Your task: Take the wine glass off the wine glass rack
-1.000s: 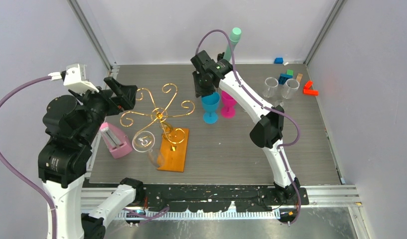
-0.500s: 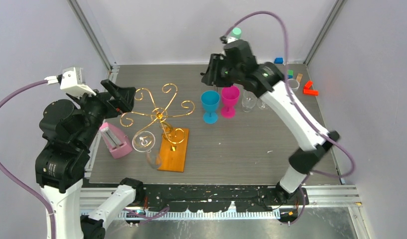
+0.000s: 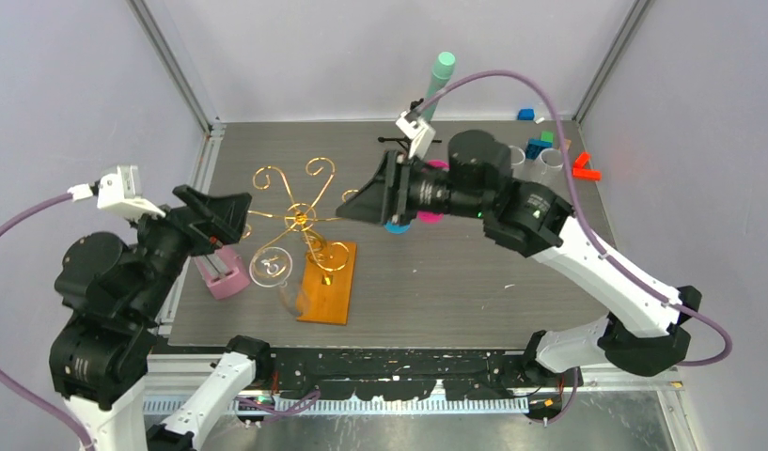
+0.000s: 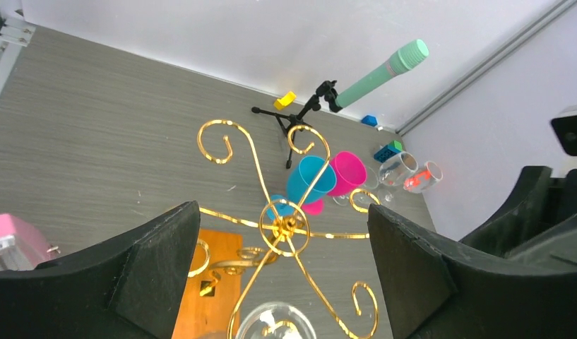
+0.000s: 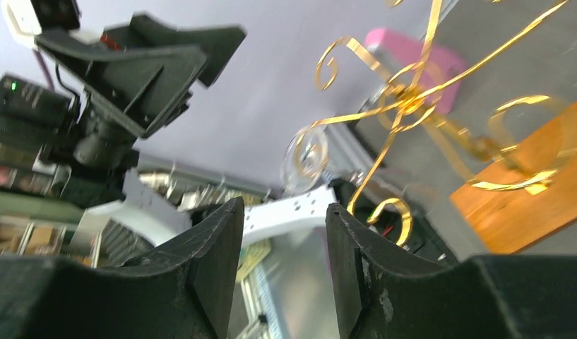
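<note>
The wine glass rack [image 3: 303, 221], gold wire with curled arms, stands on an orange base [image 3: 328, 287] at the table's left middle. A clear wine glass [image 3: 270, 268] hangs from its near-left arm. My left gripper [image 3: 225, 209] is open and empty, just left of the rack and above it. In the left wrist view the rack's hub [image 4: 285, 224] lies between the fingers [image 4: 165, 254], with the glass [image 4: 275, 325] at the bottom edge. My right gripper [image 3: 361, 205] is open and empty, just right of the rack and pointing at it. The right wrist view shows the rack [image 5: 405, 106] and the glass [image 5: 306, 159].
A blue goblet [image 4: 310, 180] and a pink goblet [image 4: 349, 173] stand right of the rack, mostly hidden behind my right arm in the top view. A pink box [image 3: 225, 274] sits left of the rack. A black tripod with a mint-green cylinder [image 3: 441, 70], clear glasses [image 3: 549, 162] and coloured blocks [image 3: 582, 169] are at the back.
My right arm has swung from above the goblets forward and left, so its gripper now faces the rack. My left arm has moved slightly nearer. The glass and rack have not moved.
</note>
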Controlling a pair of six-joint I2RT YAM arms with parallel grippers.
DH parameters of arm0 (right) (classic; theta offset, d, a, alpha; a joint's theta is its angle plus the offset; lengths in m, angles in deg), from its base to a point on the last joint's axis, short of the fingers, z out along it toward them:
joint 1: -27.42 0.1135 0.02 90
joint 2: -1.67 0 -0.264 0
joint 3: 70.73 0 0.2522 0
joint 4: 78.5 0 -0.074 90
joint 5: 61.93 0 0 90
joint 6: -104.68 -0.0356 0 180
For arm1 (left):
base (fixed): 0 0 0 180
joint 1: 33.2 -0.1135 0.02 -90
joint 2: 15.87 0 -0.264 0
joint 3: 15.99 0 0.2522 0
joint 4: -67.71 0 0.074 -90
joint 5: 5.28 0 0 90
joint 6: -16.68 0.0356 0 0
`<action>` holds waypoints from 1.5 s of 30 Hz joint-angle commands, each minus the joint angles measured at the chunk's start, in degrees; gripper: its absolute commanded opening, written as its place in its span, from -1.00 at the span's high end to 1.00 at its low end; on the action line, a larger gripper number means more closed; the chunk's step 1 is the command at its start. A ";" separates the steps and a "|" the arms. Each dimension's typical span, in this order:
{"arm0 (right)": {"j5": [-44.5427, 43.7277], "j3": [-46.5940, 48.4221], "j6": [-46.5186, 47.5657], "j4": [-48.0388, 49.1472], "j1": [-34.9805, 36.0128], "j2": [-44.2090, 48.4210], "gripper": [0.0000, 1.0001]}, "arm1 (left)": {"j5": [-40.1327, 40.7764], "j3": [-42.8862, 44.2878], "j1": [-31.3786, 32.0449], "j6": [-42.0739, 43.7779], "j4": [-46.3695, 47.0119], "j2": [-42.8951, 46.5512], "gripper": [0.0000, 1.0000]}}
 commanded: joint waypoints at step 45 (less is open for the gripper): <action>-20.31 -3.02 -18.03 11.42 19.90 -14.77 0.38 | 12.14 -12.13 0.02 4.15 2.40 11.46 -0.82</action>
